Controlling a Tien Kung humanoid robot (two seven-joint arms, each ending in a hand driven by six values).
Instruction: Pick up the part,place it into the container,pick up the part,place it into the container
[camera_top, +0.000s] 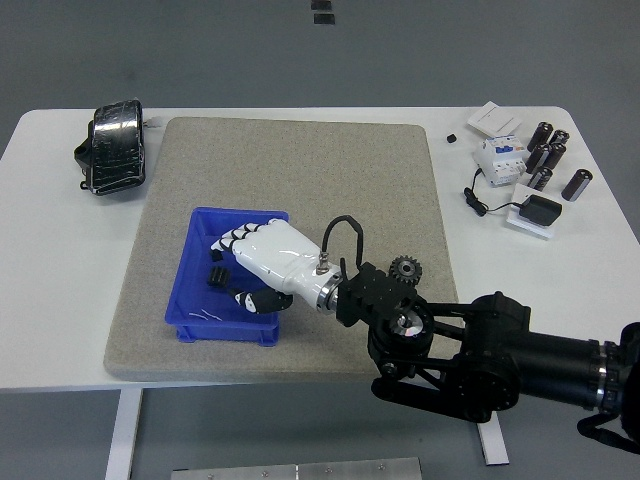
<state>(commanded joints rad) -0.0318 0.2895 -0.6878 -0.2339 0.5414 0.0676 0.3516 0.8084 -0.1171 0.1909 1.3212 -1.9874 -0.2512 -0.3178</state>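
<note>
The blue container (238, 214) sits on the left half of the grey mat (300, 165). My right hand (230, 272), white with black finger joints, hangs over the container's right side, fingers spread and holding nothing. A small black gear part (215, 275) lies on the container floor just under the fingertips. A second black gear (405, 268) rests on the mat beside my right wrist. My black right arm (470, 350) reaches in from the lower right. The left arm does not show.
A black wrapped bundle (112, 147) lies at the table's far left. At the far right are a white circuit breaker (498, 158), several black cylinders (550, 152), a black adapter with cable (540, 211), a white card (495, 118) and a tiny black cube (451, 138).
</note>
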